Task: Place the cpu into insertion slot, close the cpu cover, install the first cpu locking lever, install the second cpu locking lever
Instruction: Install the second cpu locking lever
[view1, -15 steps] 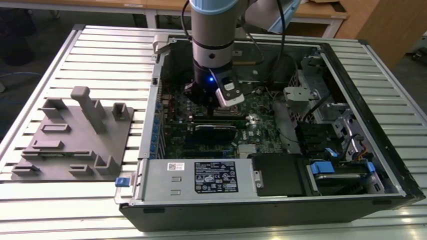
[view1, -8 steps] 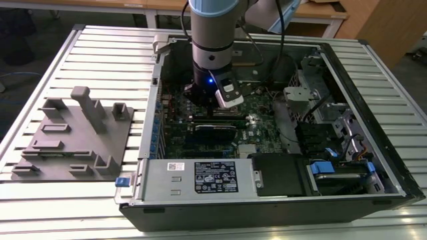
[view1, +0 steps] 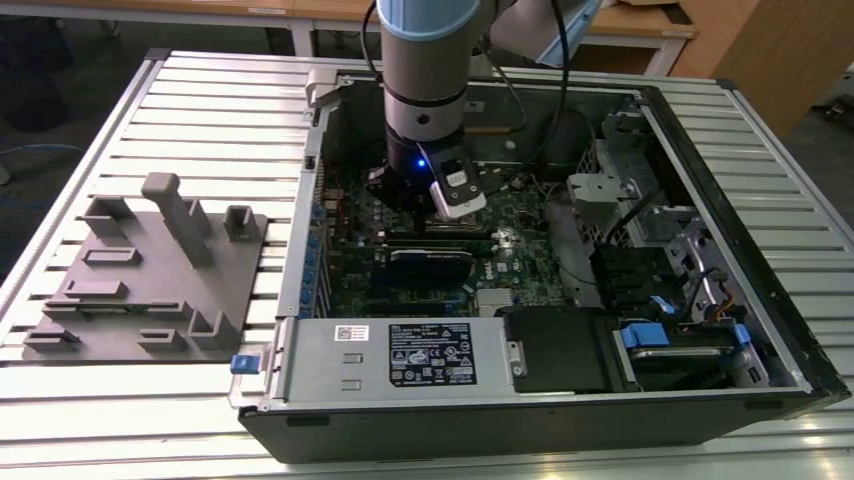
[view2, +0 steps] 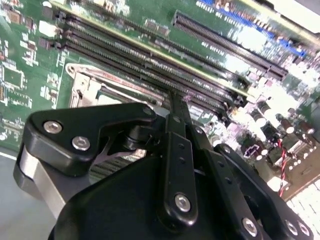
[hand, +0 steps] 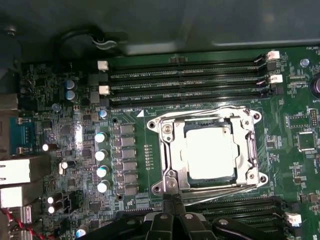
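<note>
Cpu (hand: 210, 155): seated in insertion slot (hand: 167, 150) just beyond tool (hand: 172, 205); tool pressed together, empty. Likely light, rigid, fragile; grip by edges.

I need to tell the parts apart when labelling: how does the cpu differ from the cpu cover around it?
In the first wrist view, the cpu is a solid, pale, dull-grey square, while the cpu cover is an open frame of shiny silvery metal with a square window. The cpu is smaller and sits inside that window; the cpu cover reaches further out over the insertion slot. Both are square and lie flat on the green motherboard.
</note>
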